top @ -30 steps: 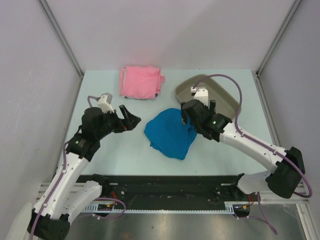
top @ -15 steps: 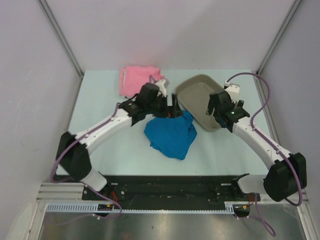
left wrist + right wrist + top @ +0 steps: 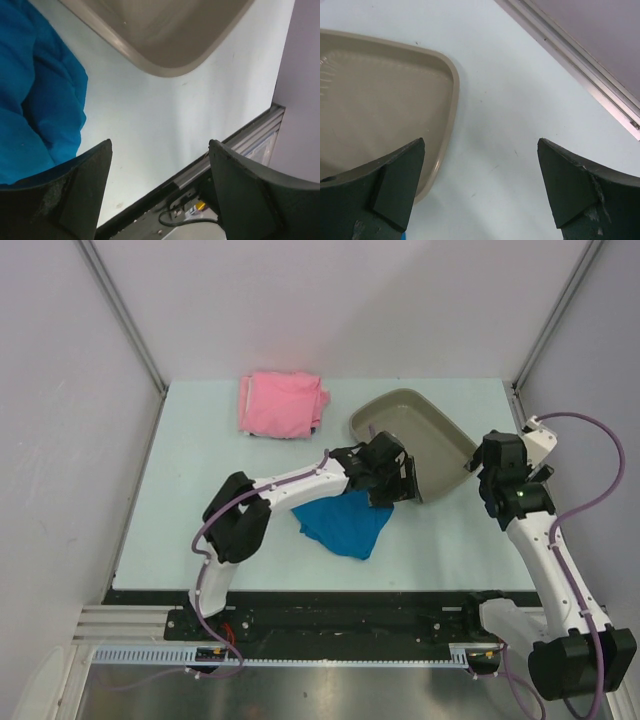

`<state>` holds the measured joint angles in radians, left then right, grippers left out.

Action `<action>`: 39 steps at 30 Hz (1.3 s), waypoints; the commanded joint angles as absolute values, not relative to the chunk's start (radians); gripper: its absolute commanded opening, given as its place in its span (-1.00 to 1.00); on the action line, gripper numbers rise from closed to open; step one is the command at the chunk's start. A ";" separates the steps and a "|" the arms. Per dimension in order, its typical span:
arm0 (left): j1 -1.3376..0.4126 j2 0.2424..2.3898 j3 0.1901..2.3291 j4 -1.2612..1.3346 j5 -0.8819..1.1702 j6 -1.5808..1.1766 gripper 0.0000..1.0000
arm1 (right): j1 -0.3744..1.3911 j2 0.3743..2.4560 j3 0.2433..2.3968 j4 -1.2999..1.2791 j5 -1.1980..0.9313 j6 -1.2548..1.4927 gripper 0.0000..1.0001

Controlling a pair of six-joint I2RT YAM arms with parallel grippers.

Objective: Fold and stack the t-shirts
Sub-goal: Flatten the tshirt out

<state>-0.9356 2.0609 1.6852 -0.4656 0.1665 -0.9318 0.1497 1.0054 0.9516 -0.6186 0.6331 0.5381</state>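
Observation:
The bright blue t-shirt lies crumpled in the middle of the table, and its folds fill the left of the left wrist view. The light pink t-shirt lies folded at the back left. My left gripper reaches across to the blue shirt's right edge, beside the tray. Its jaws are open, with only bare table between them. My right gripper hangs right of the tray, open over bare table.
A grey-beige tray sits at the back right between the two grippers; its rim shows in the left wrist view and the right wrist view. The table's metal rail and side wall run close behind my right gripper.
My left arm has stretched right, from the table's left side across the blue shirt to its edge by the tray. My right arm has pulled back from the shirt to right of the tray.

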 commanded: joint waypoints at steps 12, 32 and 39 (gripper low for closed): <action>-0.925 2.341 2.149 -0.707 0.083 -1.229 0.35 | 0.100 0.914 0.864 -0.581 0.562 0.545 0.99; -0.919 2.267 2.043 -0.752 0.040 -1.252 0.15 | 0.069 0.885 0.830 -0.540 0.474 0.546 0.99; -0.882 2.397 2.201 -0.801 0.051 -1.261 0.14 | 0.068 0.868 0.805 -0.528 0.456 0.541 0.99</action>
<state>-0.9096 2.3543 2.1098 -0.7723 0.0727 -1.2495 0.0734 0.8906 0.8219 -0.5591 0.4713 0.5453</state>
